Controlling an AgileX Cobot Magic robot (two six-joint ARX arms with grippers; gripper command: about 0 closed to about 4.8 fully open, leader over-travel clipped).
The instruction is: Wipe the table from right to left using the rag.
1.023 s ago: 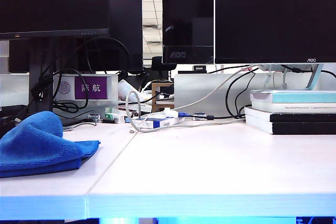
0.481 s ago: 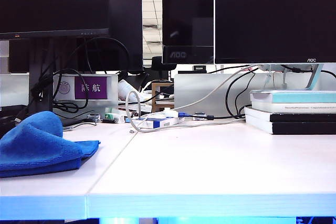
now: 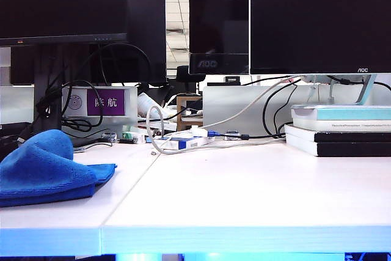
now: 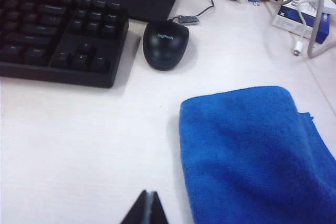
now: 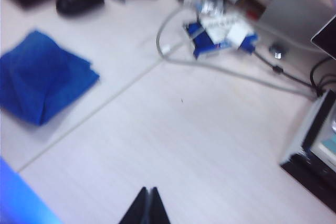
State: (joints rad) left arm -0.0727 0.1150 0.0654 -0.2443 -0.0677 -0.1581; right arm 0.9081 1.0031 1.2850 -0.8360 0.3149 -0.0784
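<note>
- Exterior view: blue rag [image 3: 46, 169] lies crumpled on the left end of the white worktop [image 3: 244, 194]; no arms visible.
- Left wrist view: left gripper [image 4: 146, 208], closed and empty, hangs above the worktop just beside the rag, near a black mouse [image 4: 165, 44] and keyboard [image 4: 58, 35].
- Right wrist view: right gripper [image 5: 147, 205], closed and empty, hangs above bare worktop, well apart from the rag.

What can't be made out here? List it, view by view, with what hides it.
- Exterior view: neither arm shows; the rag is cut by the left edge.
- Left wrist view: left gripper, only shut finger tips show; rag runs off the frame.
- Right wrist view: motion blur smears the rag, the cables and the boxes; right gripper cut off, fingers shut.
</note>
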